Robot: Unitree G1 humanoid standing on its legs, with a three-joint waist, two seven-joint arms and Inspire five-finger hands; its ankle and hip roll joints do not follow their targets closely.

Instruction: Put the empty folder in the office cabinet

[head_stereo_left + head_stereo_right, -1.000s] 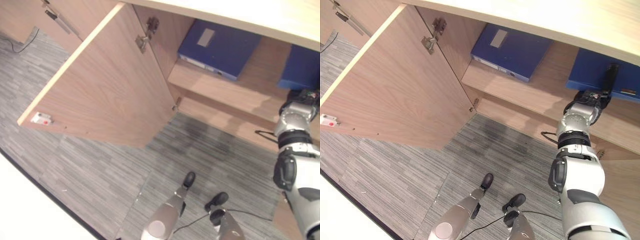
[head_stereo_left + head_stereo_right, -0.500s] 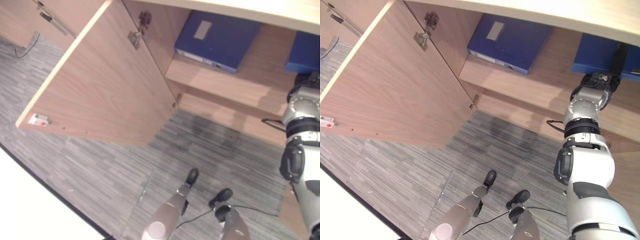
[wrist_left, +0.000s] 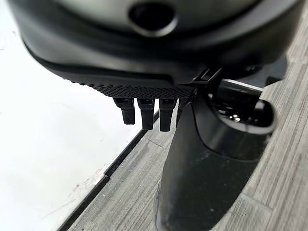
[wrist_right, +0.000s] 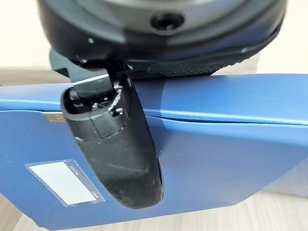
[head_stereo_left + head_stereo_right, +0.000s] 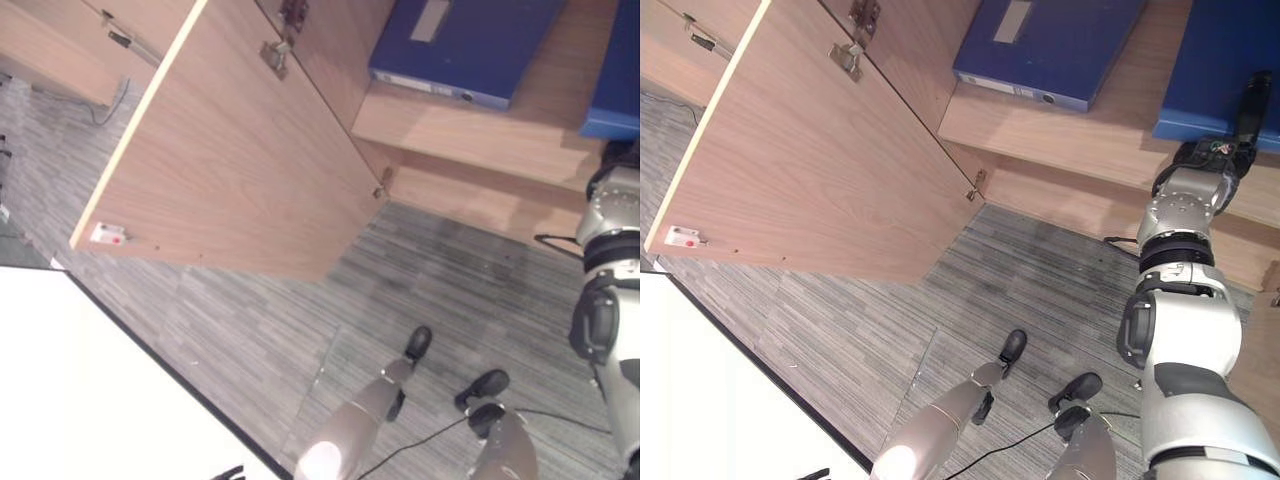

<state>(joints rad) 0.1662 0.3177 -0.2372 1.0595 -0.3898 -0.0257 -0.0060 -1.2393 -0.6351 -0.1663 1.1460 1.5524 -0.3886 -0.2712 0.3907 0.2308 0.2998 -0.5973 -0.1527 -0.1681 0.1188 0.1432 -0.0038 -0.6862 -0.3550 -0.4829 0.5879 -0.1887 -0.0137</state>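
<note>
- Grey carpet floor [image 5: 840, 300] fronts the office cabinet [image 5: 1060, 120], door [image 5: 810, 160] open.
- Right hand [image 4: 115, 144] grasps the blue folder [image 4: 216, 144] on the shelf [image 5: 1080, 140], thumb across it.
- Left hand [image 3: 192, 159] hangs released above the floor.
- Second blue folder [image 5: 1050, 45] lies towards the shelf's left end.

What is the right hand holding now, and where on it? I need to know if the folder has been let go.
The right hand holds the blue folder at its edge, thumb lying across the cover. The left hand holds nothing.
</note>
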